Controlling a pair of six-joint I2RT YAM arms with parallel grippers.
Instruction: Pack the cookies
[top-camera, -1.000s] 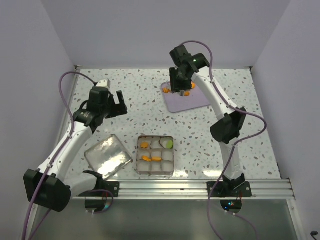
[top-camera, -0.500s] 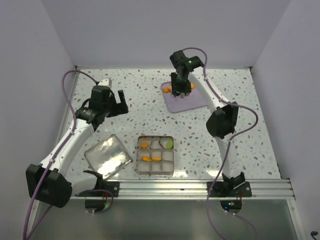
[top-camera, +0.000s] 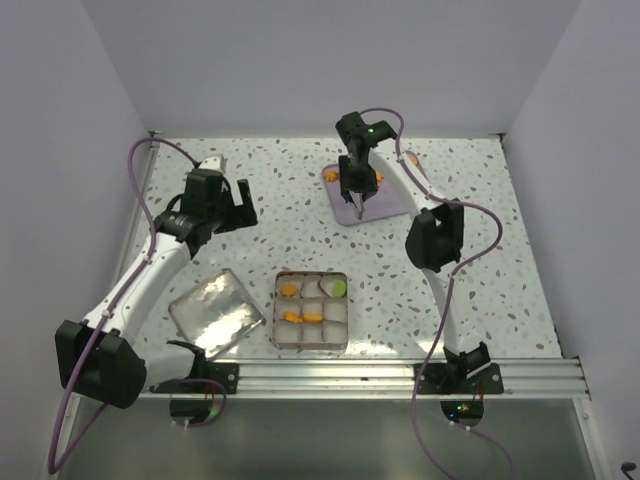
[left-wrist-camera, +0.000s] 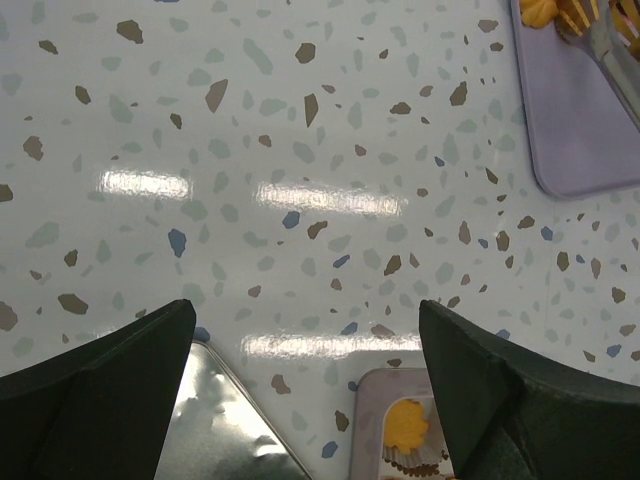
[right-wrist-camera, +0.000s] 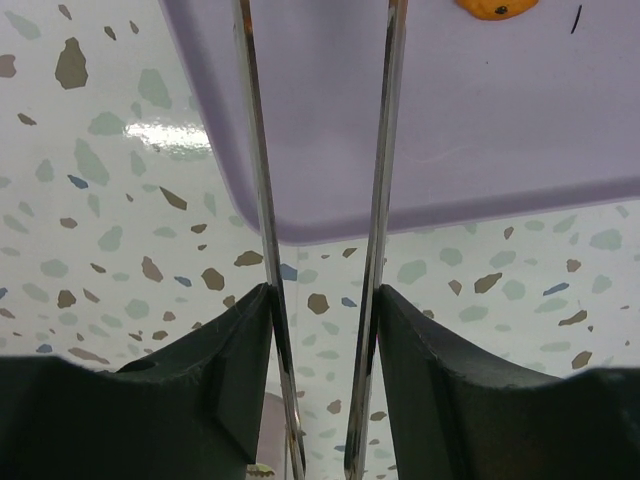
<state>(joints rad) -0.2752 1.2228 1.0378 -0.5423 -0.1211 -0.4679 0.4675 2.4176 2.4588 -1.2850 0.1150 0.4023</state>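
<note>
We see a robotics lab test cell. Plain pale walls (top-camera: 300, 70) box in a speckled table (top-camera: 500, 270) on three sides, like a purpose-built booth. An aluminium rail (top-camera: 340, 378) runs along the table's near edge, and two white-and-black robot arms, the left arm (top-camera: 150, 282) and the right arm (top-camera: 445, 300), are bolted to it. Purple cables (top-camera: 131, 165) loop loosely from each arm. The right gripper (right-wrist-camera: 325, 290) clamps thin metal tongs (right-wrist-camera: 385, 150), and we look down on it all from a fixed overhead camera.

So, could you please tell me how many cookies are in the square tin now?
4: far-left orange, far-right green, middle-left orange, centre orange; others may be hidden.
</note>
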